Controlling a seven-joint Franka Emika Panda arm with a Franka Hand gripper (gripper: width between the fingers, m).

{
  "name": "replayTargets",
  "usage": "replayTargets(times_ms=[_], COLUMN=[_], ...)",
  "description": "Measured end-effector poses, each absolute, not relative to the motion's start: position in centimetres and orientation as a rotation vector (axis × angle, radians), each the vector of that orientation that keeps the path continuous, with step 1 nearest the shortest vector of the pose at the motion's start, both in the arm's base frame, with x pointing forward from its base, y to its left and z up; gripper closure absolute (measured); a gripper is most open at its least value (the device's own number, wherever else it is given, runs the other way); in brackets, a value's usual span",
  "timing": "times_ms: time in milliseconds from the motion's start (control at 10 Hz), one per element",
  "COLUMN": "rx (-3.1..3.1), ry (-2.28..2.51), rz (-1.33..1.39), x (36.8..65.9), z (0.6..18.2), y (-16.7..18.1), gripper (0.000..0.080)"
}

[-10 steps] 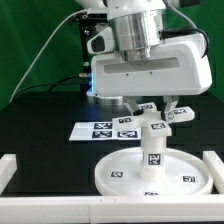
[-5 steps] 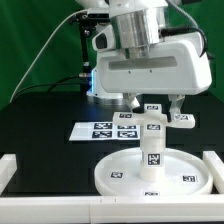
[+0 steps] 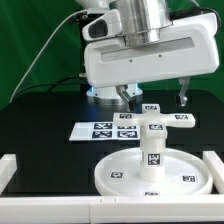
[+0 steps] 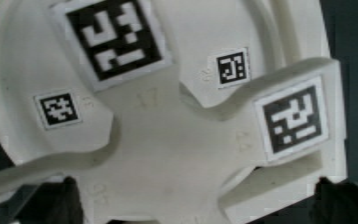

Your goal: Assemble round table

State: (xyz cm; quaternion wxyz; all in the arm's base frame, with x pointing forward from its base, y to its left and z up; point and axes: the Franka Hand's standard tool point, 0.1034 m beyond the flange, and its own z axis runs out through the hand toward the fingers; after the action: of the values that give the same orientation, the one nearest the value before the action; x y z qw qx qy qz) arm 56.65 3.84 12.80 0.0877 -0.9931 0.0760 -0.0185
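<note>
Closest to us, a low white wall (image 3: 50,197) runs along the near edge of the black table (image 3: 40,135).

Just behind that wall lies the big round disc (image 3: 118,176). It lies flat on the table, a bit toward the exterior view's right. It has small black-and-white tags on it.

The short thick post (image 3: 153,152) stands straight up in the middle of the disc. It has a tag on its side.

The cross piece (image 3: 160,123) sits on top of the post. Its arms stick out flat to the sides, with tags on them. From the wrist view, the cross piece (image 4: 291,118) fills most of the picture, and the round disc (image 4: 55,108) shows under it.

A little farther back, on the exterior view's left, the marker board (image 3: 98,128) lies flat on the table.

The gripper (image 3: 155,99) hangs above the cross piece. Its two dark fingers (image 3: 183,98) are spread wide apart and hold nothing. They do not touch the cross piece. In the wrist view one dark finger tip (image 4: 51,196) shows at each side, with the cross piece between them.
</note>
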Motion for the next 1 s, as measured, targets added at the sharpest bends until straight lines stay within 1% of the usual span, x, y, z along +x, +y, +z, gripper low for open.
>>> replayTargets(times_ms=[200,300,600,800,900,1000], rx=[-2.983,-2.989,-2.969,-2.93,-2.909,-2.922], ry=[-0.163,-0.195,-0.452,-0.924,-1.03,-0.971], rz=[-0.07,-0.116,-0.128,-0.153,-0.186,-0.179], x=[56.64,56.73,56.69,57.14,57.12,57.05], z=[12.42,12.49,12.33,12.28,11.93,11.92], y=[4.31,4.13,3.96,3.85,4.12,4.04], gripper=[0.0151,0.0151,0.0151,0.0151,0.0151,0.0151])
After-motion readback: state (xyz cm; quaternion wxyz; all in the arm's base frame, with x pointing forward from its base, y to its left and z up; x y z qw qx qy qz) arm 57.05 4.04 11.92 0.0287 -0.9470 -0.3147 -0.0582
